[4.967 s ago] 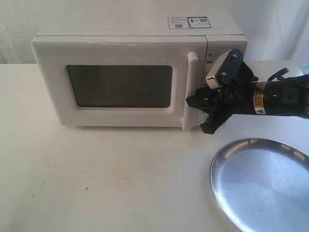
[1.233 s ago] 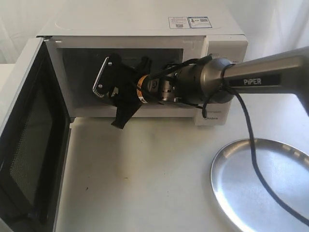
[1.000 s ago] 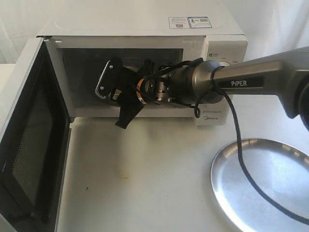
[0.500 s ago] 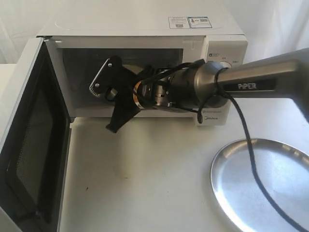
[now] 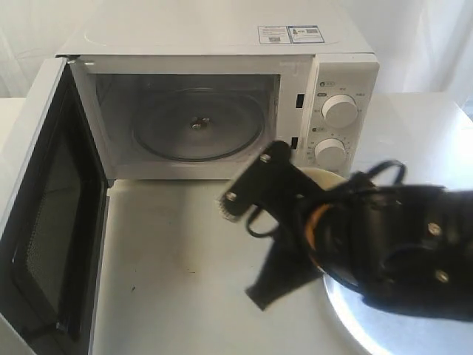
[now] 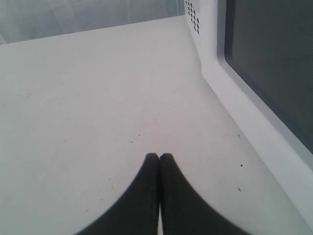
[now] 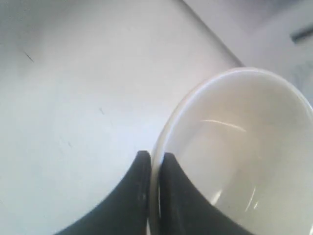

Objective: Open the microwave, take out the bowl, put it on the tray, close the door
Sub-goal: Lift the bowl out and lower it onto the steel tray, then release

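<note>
Exterior view is showing the door (image 5: 44, 222) open, bowl (image 7: 234, 147) out; right pincer (image 7: 154, 161) is clamping its rim near the tray (image 5: 346, 307); left pincer (image 6: 159, 156) closed; placing, shutting pending.

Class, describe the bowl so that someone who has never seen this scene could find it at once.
Start at the big white microwave, door open. Just in front of its knob panel, the right claw pinches the rim of the bowl. It is small, deep and cream-white, unlike the flat glass turntable inside the oven and the silver tray.
</note>
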Tool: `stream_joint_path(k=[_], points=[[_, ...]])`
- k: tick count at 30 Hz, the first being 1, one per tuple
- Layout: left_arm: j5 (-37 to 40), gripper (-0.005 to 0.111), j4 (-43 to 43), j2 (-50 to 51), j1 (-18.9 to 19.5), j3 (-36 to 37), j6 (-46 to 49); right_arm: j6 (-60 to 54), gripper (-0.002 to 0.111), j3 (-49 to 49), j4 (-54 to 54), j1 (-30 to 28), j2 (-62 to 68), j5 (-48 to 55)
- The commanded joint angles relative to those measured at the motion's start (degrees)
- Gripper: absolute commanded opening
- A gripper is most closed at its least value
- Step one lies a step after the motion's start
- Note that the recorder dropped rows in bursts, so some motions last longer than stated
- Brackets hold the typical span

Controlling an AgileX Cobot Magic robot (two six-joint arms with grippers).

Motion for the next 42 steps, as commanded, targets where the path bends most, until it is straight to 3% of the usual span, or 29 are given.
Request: stream_joint_path(k=[1,21,23,28,31,38,41,42], points=[[-0.1,0.0,-0.2,-0.1,0.0,-0.1,-0.4,9.9,0.0,8.2,-1.0,-2.7,-3.1,6.4],[-0.1,0.0,-0.2,-0.1,0.0,-0.1,-0.4,26.7,0.002,16.8,-12.6,-8.2,2.3,3.6],[-0.1,0.0,-0.2,-0.1,0.0,-0.1,-0.4,27.0,0.009,16.8,-12.7,-8.2,1.9,3.6],[-0.1,0.0,-0.2,-0.1,0.0,-0.1,-0.4,27.2,0.041,16.8,-12.4,-8.2,0.8,3.6],[-0.1,0.0,-0.2,-0.1,0.0,-0.1,-0.4,28.4,0.05,16.8,-12.8,-8.2,-1.2,3.5],[-0.1,0.0,-0.2,-0.1,0.0,-0.1,-0.4,31.6,0.037,16.3,-15.8,-4.8,-15.6,-8.8],[-0.1,0.0,-0.2,-0.1,0.0,-0.1,-0.4,31.6,0.031,15.6,-19.8,-4.5,-22.8,-23.7],[-0.1,0.0,-0.2,-0.1,0.0,-0.1,-0.4,31.6,0.024,14.2,-21.7,-4.5,-26.9,-32.8]])
